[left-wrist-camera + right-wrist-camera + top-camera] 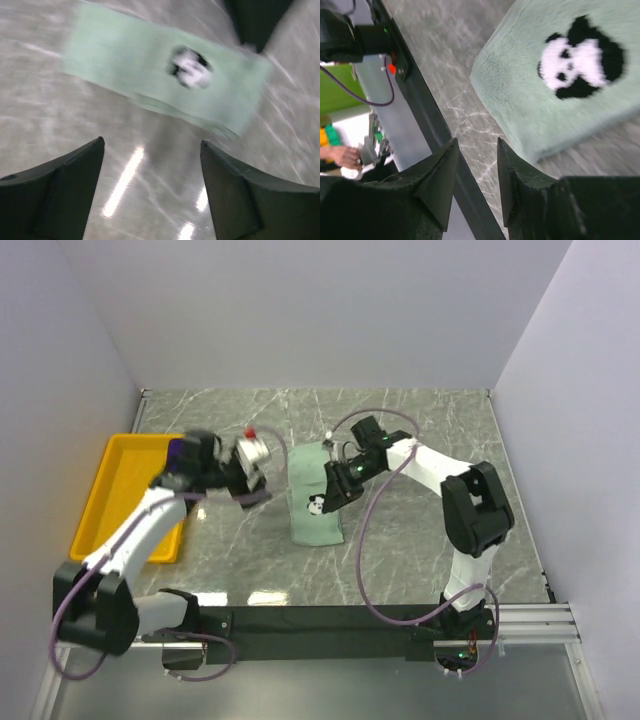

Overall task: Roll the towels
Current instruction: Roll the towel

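Observation:
The pale mint green towel point(313, 498) lies folded flat on the marble table, with a panda patch point(314, 505) on its near half. It also shows in the left wrist view point(150, 75) and the right wrist view point(570, 90). My left gripper point(252, 490) hovers just left of it, jaws wide open and empty point(152, 145). My right gripper point(336, 494) is at the towel's right edge, jaws slightly apart and empty point(477, 142). A sliver of the deep purple towel point(178, 451) shows in the tray, mostly hidden by my left arm.
A yellow plastic tray point(115, 495) sits at the left side of the table. White walls enclose the table on the left, back and right. A black rail point(330, 620) runs along the near edge.

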Robot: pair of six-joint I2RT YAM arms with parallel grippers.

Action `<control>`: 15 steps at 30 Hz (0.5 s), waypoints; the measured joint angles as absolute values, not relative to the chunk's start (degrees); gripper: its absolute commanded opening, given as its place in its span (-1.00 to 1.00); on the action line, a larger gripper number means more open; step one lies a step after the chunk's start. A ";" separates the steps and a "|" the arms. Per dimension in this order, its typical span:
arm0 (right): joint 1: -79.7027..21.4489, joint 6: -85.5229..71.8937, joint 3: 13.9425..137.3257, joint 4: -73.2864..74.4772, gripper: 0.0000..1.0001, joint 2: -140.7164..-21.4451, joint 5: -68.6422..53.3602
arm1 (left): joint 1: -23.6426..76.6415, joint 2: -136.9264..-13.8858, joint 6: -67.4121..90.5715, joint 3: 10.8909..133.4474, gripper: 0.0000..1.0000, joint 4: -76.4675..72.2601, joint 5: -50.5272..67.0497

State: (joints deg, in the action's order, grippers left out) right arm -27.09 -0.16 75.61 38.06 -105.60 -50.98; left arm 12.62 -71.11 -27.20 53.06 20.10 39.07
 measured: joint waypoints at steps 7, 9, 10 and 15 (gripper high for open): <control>-30.28 -2.26 75.40 35.92 -0.28 -115.15 -51.05 | 32.14 -60.95 -40.56 34.72 0.36 16.86 29.45; -30.20 -3.16 75.40 35.55 -0.33 -118.08 -50.35 | 37.87 -61.54 -42.72 32.29 0.27 14.15 26.98; -30.11 -3.44 75.40 35.48 -0.34 -118.96 -50.22 | 39.35 -62.26 -43.75 31.42 0.25 12.53 25.91; -30.00 -5.04 75.48 35.16 -0.38 -119.61 -50.50 | 47.00 -69.06 -45.95 30.55 0.00 4.27 20.99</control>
